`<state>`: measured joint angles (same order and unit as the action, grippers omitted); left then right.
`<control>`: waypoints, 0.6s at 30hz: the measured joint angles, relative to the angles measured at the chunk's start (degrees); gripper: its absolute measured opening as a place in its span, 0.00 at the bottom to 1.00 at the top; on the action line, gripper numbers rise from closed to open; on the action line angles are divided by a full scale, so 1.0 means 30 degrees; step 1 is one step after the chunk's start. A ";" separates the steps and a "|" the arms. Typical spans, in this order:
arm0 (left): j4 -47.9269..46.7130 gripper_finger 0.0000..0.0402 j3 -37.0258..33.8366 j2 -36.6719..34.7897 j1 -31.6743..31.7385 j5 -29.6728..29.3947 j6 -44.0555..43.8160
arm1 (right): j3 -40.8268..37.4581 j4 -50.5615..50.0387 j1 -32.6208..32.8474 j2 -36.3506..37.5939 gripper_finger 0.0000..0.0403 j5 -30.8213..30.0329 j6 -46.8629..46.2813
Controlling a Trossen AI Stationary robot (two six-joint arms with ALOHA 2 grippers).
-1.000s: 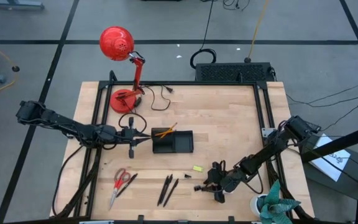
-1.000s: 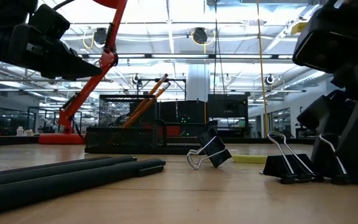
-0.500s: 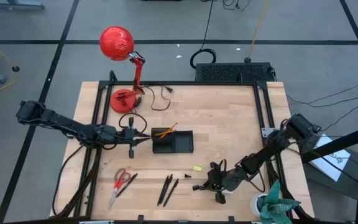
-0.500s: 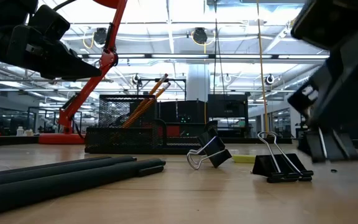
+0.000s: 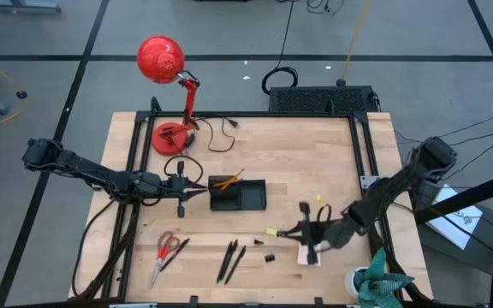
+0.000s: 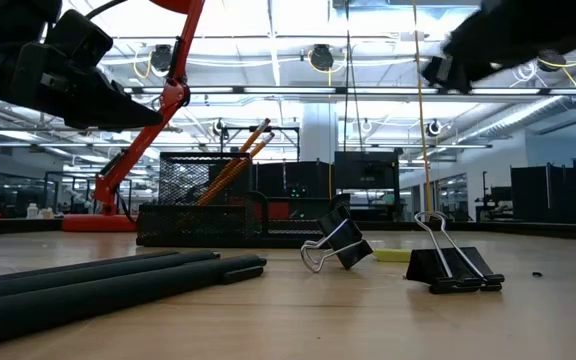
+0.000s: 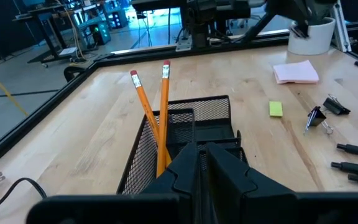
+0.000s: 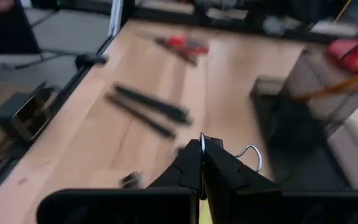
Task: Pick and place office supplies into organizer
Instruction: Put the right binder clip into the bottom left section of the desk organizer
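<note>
Two orange pencils (image 5: 227, 180) stand in the organizer (image 5: 237, 195). The right gripper (image 5: 305, 231), raised just beside the pink sticky-note pad (image 5: 309, 256), seemingly pinches a black clip (image 8: 248, 154). The left gripper (image 5: 197, 191) waits slightly open beside the organizer. Scissors (image 5: 164, 253), pens (image 5: 231, 259), two clips (image 6: 398, 257) and a yellow piece (image 5: 271, 231) remain on the table (image 5: 315, 162). Organizer compartments are hard to see into.

Black mesh organizer (image 5: 238, 195) mid-table, two orange pencils (image 7: 154, 121) leaning inside, red-handled scissors (image 5: 164, 253) flat near front edge
</note>
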<state>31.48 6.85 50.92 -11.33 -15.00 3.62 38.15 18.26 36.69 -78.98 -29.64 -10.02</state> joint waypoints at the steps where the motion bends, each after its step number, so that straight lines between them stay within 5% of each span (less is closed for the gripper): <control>1: 0.0000 0.10 0.0000 0.0000 0.0000 0.0000 0.0058 | -0.0400 0.0692 -0.0323 0.0315 0.01 0.0307 0.0583; 7: -0.0007 0.10 0.0000 0.0000 0.0000 0.0000 0.0074 | -0.4120 0.6029 -0.2359 0.2051 0.00 0.3288 0.2915; 13: -0.0017 0.10 0.0000 0.0003 -0.0003 0.0015 0.0157 | -0.8034 1.0542 -0.4135 0.3200 0.00 0.2591 0.1716; 18: -0.0011 0.10 0.0000 0.0000 0.0007 0.0007 0.0360 | -0.7794 1.1171 -0.4729 0.2444 0.00 0.2520 0.1939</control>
<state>31.45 6.85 50.92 -11.31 -14.98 4.70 14.76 51.77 22.50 -71.65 -22.08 -4.20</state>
